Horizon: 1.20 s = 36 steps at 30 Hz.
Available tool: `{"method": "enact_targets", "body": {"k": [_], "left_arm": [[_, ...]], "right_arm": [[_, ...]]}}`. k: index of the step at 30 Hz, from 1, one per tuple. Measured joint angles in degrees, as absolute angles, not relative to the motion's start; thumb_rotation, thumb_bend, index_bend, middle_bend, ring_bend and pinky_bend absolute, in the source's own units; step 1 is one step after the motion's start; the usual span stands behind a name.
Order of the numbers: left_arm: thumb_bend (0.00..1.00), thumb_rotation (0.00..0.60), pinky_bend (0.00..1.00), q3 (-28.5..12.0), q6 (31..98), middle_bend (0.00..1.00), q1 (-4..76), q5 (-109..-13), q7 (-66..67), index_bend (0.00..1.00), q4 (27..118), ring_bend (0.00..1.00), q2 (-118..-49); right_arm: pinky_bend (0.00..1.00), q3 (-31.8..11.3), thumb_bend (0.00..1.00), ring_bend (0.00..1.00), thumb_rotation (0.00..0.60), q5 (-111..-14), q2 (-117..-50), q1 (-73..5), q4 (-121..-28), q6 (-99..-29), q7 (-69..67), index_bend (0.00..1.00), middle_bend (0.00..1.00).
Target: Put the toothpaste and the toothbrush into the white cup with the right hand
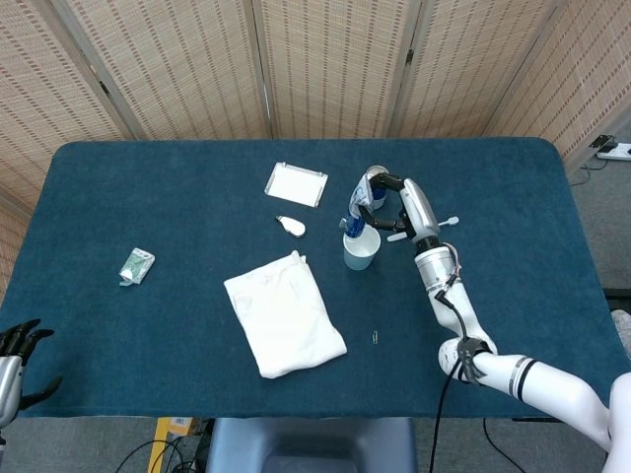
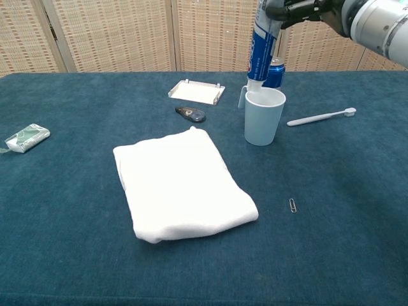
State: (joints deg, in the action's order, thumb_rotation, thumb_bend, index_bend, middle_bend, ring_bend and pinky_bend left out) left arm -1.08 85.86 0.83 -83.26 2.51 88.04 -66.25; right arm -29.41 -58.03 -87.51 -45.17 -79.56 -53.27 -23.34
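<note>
My right hand [image 1: 392, 193] [image 2: 299, 9] grips the top of the blue toothpaste tube [image 2: 260, 48] [image 1: 357, 211], which hangs upright, cap down. Its white cap sits at the rim of the white cup [image 2: 262, 118] [image 1: 361, 247], at the cup's back left edge. The white toothbrush [image 2: 321, 116] lies flat on the cloth to the right of the cup; in the head view my arm hides most of it, only its two ends showing. The dark fingers and silver back of my left hand [image 1: 18, 340] show at the head view's bottom left corner, spread, away from everything.
A blue can [image 2: 275, 72] stands just behind the cup. A folded white towel [image 2: 182, 182] lies front left of it. A white tray [image 2: 196, 92], a small dark tape dispenser [image 2: 190, 114], a green packet [image 2: 26, 138] and a paper clip [image 2: 292, 204] also lie on the blue tablecloth.
</note>
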Motion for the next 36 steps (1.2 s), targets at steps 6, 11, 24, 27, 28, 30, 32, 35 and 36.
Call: {"method": "enact_targets", "body": {"k": [6,11,24,27,28,30,32,35,36], "left_arm": [[0.27,0.600,0.18,-1.17,85.69,0.17,0.91,-83.21,2.69,0.27,88.18,0.15,-66.26],[0.27,0.600,0.18,-1.09,85.48,0.17,0.90,-83.11,2.83,0.27,88.20,0.15,-66.40],[0.27,0.600,0.18,-0.87,85.02,0.17,0.71,-82.77,2.84,0.27,87.95,0.15,-66.67],[0.27,0.600,0.18,-0.88,85.06,0.17,0.64,-82.68,2.80,0.27,87.87,0.15,-66.69],[0.27,0.600,0.18,-0.87,85.04,0.17,0.62,-82.64,2.81,0.27,87.84,0.15,-66.70],[0.27,0.600,0.18,-0.80,84.98,0.17,0.58,-82.65,2.86,0.27,87.83,0.15,-66.70],[0.27,0.600,0.18,-0.79,84.99,0.17,0.57,-82.70,2.89,0.27,87.89,0.15,-66.71],[0.27,0.600,0.18,-0.81,84.97,0.17,0.57,-82.68,2.96,0.27,87.90,0.15,-66.76],[0.27,0.600,0.18,-0.81,84.95,0.17,0.58,-82.68,3.00,0.27,87.90,0.15,-66.78]], "right_arm": [[0.29,-29.06,0.40,0.30,0.600,-57.49,-88.11,-45.56,-77.88,-52.50,-23.39,0.84,0.51],[0.29,-28.35,0.39,0.30,0.600,-57.09,-88.70,-45.87,-76.53,-51.30,-23.23,0.84,0.51],[0.28,-25.44,0.37,0.30,0.600,-60.14,-91.98,-46.95,-70.40,-50.27,-22.86,0.84,0.49],[0.27,-24.61,0.36,0.29,0.600,-61.79,-93.13,-47.06,-68.29,-50.28,-23.97,0.84,0.48],[0.26,-24.41,0.36,0.29,0.600,-62.28,-93.47,-47.08,-67.66,-50.30,-24.44,0.84,0.47],[0.25,-24.00,0.34,0.28,0.600,-63.30,-94.27,-47.14,-66.22,-50.32,-25.70,0.83,0.47],[0.24,-23.67,0.33,0.27,0.600,-64.10,-94.94,-47.17,-65.07,-50.33,-26.79,0.82,0.46],[0.24,-23.10,0.30,0.25,0.600,-65.23,-96.01,-47.16,-63.34,-50.37,-28.36,0.79,0.44],[0.23,-22.92,0.30,0.25,0.600,-65.56,-96.39,-47.13,-62.80,-50.38,-28.97,0.78,0.44]]}}
